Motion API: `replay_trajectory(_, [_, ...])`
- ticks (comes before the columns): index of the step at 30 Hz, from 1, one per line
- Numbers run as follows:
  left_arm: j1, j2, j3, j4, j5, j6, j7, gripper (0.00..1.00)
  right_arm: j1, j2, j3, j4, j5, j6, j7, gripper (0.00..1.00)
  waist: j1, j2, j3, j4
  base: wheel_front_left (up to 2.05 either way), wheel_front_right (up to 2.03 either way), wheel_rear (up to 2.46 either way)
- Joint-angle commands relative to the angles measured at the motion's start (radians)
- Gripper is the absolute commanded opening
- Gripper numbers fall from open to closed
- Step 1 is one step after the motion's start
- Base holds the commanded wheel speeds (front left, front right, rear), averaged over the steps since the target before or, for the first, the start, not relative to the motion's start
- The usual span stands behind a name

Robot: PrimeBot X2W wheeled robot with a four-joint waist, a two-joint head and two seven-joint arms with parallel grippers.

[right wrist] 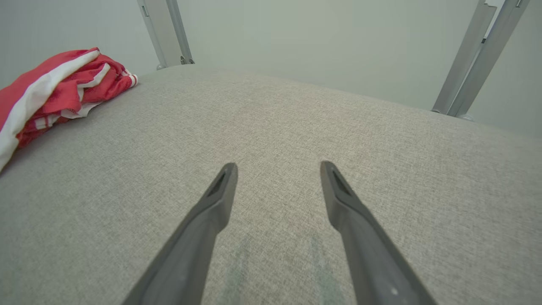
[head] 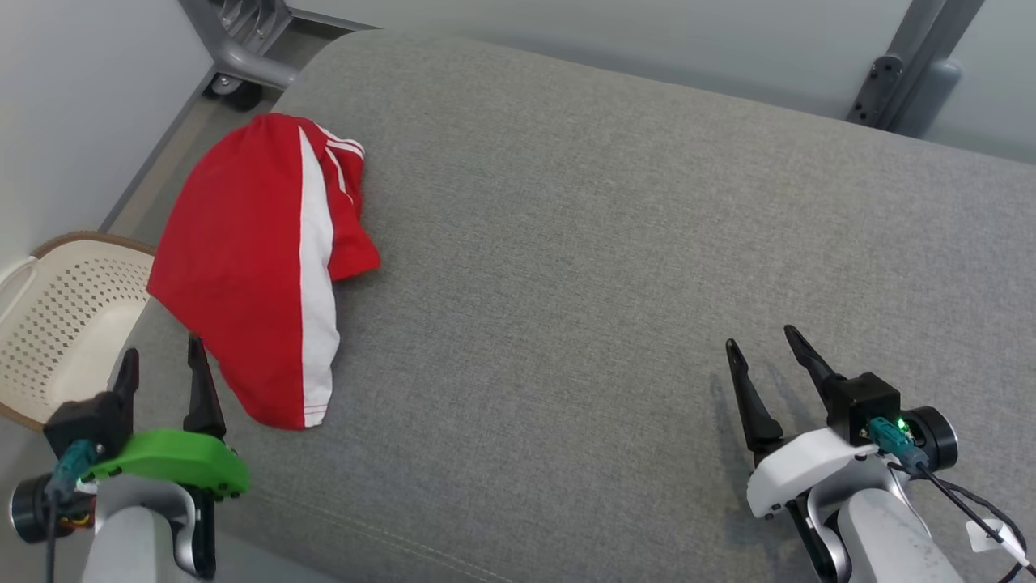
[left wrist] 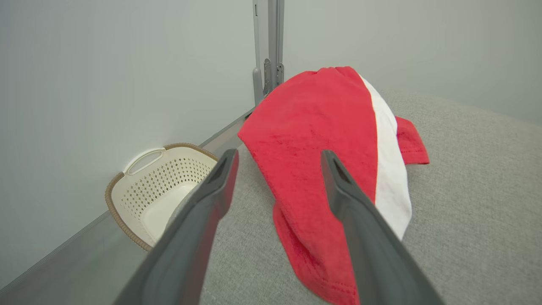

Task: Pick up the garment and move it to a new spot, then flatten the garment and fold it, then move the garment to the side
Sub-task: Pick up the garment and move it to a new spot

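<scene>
The jaws of the left gripper (head: 162,352) stand wide apart and hold nothing. They are poised over the near left corner of the grey cushion (head: 607,283). The right-hand finger's tip is just beside the near hem of the red garment (head: 243,267); whether it touches the cloth cannot be told. In the left wrist view the garment lies directly ahead of the two fingers.

The jaws of the right gripper (head: 761,338) are spread just as wide and are also empty. They sit low over bare cushion at the near right, well apart from the garment.

The garment (red, with one broad white stripe and thinner white stripes at a hem) lies in a loose heap along the cushion's left edge. Beyond that edge a cream perforated basket (head: 65,316) with a brown rim stands on the floor against the pale wall. Grey metal frame posts (head: 906,65) rise behind the cushion's far side.
</scene>
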Motion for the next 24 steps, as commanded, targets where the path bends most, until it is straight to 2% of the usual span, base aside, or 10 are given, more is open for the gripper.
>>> replay_trajectory(1, [-0.041, 0.01, -0.002, 0.017, -0.02, -0.004, -0.001, 1.0, -0.016, -0.011, 0.004, -0.001, -0.006, 0.0, -0.003, 1.0, 0.0, 0.0, 0.045, -0.042, 0.0, 0.0, 0.0])
replay_trajectory(8, [-0.189, 0.077, -0.1, 0.137, -0.113, -0.004, -0.001, 1.0, -0.057, -0.036, 0.037, 0.0, -0.01, 0.0, -0.003, 1.0, 0.0, 0.0, 0.106, -0.094, 0.0, 0.0, 0.0])
replay_trajectory(14, [-0.288, 0.103, -0.159, 0.23, -0.207, -0.004, -0.001, 1.0, -0.081, -0.048, 0.044, 0.002, -0.009, 0.0, -0.003, 1.0, 0.0, 0.0, 0.144, -0.133, 0.0, 0.0, 0.0])
replay_trajectory(19, [-0.345, 0.113, -0.18, 0.309, -0.271, -0.004, -0.001, 1.0, -0.092, -0.056, 0.044, 0.0, -0.012, 0.0, -0.003, 1.0, 0.0, 0.0, 0.169, -0.161, 0.0, 0.0, 0.0])
replay_trajectory(24, [-0.378, 0.118, -0.168, 0.384, -0.264, 0.0, -0.001, 1.0, -0.1, -0.063, 0.041, -0.005, -0.016, 0.0, -0.003, 1.0, 0.0, 0.0, 0.188, -0.184, 0.0, 0.0, 0.0])
